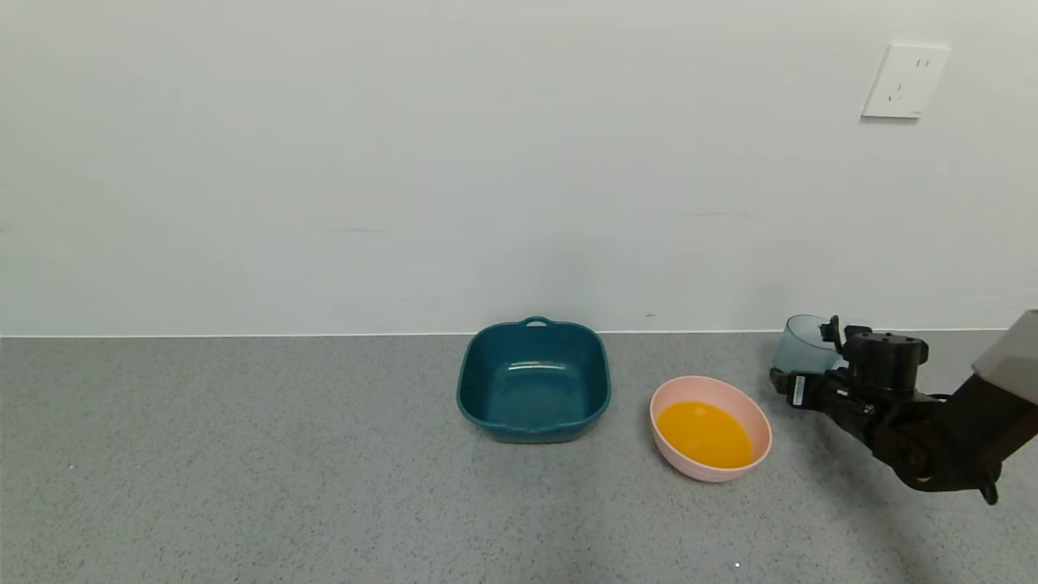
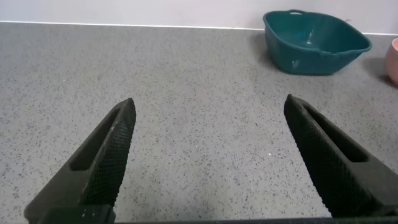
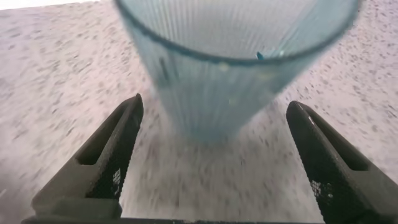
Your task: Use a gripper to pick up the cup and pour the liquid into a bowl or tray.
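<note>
The pale blue-green ribbed cup stands upright on the grey counter at the far right, near the wall, and looks empty. My right gripper is open right in front of it. In the right wrist view the cup stands just past the gripper, and both black fingers are clear of its wall. The pink bowl to the cup's left holds the orange liquid. My left gripper is open and empty over bare counter, out of the head view.
A dark teal square tray stands left of the bowl near the wall and looks empty; it also shows in the left wrist view. The bowl's edge shows there too. A white wall runs close behind the cup.
</note>
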Available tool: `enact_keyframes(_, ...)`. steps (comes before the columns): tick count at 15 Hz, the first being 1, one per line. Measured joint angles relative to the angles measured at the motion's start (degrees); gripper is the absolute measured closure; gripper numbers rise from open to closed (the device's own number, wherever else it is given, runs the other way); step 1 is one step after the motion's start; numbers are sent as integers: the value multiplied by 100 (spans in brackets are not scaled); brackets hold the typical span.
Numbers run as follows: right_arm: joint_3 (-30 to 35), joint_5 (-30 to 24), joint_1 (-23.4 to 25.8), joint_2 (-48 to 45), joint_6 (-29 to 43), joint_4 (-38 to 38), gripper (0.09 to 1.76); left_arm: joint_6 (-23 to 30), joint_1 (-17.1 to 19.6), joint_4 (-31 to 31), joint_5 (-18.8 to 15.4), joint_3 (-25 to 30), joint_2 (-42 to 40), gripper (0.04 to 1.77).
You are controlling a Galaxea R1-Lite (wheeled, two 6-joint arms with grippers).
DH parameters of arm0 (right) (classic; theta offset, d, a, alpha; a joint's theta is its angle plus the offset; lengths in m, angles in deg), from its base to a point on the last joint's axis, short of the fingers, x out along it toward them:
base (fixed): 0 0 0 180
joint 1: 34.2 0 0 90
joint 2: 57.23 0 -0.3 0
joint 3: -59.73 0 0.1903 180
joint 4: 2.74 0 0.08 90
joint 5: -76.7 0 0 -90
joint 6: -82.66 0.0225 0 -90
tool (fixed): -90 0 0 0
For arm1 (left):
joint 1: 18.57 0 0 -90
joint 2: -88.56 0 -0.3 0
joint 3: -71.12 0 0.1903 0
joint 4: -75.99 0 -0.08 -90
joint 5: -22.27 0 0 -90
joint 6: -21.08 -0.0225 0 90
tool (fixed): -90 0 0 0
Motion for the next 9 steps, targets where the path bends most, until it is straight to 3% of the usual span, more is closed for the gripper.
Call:
enact_keyframes(5, 816, -206, 16, -1220, -83, -238, 16, -1, 0, 0, -2, 0, 0, 9)
enact_keyframes(9, 1174, -444, -6, -2710, -83, -1495, 15, -1, 0, 0, 0, 0, 0, 9)
